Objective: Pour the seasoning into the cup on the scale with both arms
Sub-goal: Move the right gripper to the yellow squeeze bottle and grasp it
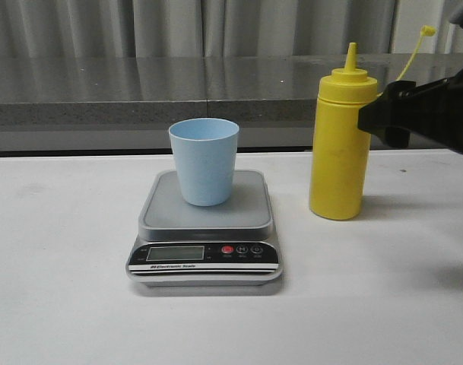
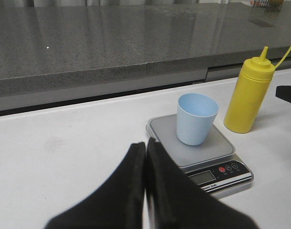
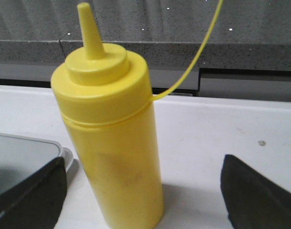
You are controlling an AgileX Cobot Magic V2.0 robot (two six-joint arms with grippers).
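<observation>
The yellow bottle [image 1: 339, 148] stands upright on the white desk [image 1: 64, 304], just beside the scale [image 1: 205, 232], and the right hand [image 3: 143, 191] has its fingers spread wide to either side of the bottle's body without touching it, as the right wrist view shows. It looks like soft squeezable plastic, light unless well filled, and smooth enough to slip, so I would take it around the middle of the body, below the ribbed shoulder, firmly but not so hard that seasoning squirts out early. The thin strap [image 3: 193, 62] trails up and away from the hand and may snag. The pale blue cup [image 1: 204, 160] sits on the scale's platform, beyond the left hand [image 2: 146, 191], whose fingers are pressed together and hold nothing; the cup is light and could tip at a nudge. How full the bottle is cannot be seen, the scale's display is too faint to read, and the front view cuts off most of the right arm.
</observation>
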